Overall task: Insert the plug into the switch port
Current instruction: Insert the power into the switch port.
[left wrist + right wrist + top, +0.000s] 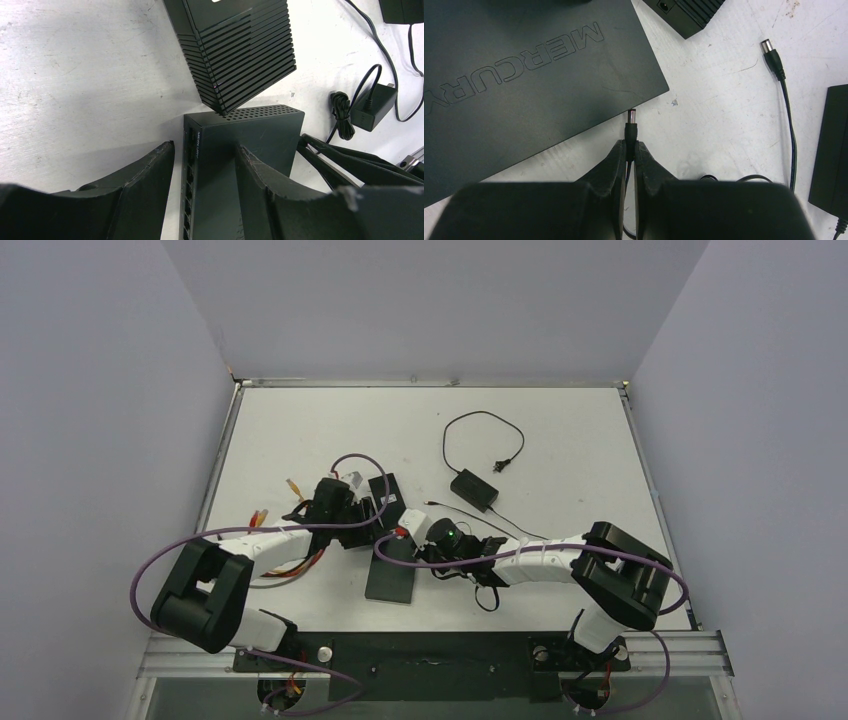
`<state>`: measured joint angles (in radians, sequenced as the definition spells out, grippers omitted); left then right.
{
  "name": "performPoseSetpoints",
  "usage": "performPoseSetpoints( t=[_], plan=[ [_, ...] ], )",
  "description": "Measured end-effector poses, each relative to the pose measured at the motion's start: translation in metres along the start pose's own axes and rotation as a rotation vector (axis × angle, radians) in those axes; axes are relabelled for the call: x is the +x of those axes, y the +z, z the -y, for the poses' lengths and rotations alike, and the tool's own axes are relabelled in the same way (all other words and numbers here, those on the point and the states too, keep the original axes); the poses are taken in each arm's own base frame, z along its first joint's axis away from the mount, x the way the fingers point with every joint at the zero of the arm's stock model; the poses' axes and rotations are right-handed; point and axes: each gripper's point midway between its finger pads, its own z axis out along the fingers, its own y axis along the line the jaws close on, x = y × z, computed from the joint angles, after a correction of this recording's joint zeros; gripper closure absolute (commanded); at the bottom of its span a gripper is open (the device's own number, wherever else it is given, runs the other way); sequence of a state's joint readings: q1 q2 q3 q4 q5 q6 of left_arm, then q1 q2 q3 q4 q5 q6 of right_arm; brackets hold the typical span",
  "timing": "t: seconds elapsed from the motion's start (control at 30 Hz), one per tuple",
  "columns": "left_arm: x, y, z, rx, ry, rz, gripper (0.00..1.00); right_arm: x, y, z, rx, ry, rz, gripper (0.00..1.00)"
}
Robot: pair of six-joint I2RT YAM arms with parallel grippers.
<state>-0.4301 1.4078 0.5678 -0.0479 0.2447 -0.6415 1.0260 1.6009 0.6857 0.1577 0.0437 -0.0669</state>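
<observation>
The flat black Mercury switch point(392, 575) lies mid-table; in the left wrist view its port row point(189, 175) faces left. My left gripper point(204, 147) is open and straddles the switch's port edge: one finger point(145, 185) stands beside the ports with a gap of table showing, the other point(260, 180) is over the switch's top. My right gripper point(630, 145) is shut on a black barrel plug point(630, 125). The plug's metal tip points at the switch's point(524, 75) near corner and stops just short of its edge. In the top view the right gripper point(405, 533) sits at the switch's far end, with the left gripper point(372, 512) close beside it.
A second, ribbed black box point(240, 55) stands against the switch's far corner. A power adapter point(474, 489) with a looped cable point(480, 430) lies behind. Another loose plug point(771, 55) and an adapter point(831, 145) lie to the right of my right gripper. Orange cables point(290, 485) lie at the left.
</observation>
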Motion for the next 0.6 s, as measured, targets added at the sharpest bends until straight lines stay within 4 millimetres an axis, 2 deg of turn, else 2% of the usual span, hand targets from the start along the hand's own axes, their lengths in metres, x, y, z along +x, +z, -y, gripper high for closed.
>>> performPoseSetpoints(
  t=[0.6],
  plan=[
    [-0.0001,0.0023,0.003,0.015,0.0,-0.009,0.55,-0.0002,0.001,-0.0026,-0.013,0.001,0.011,1.0]
  ],
)
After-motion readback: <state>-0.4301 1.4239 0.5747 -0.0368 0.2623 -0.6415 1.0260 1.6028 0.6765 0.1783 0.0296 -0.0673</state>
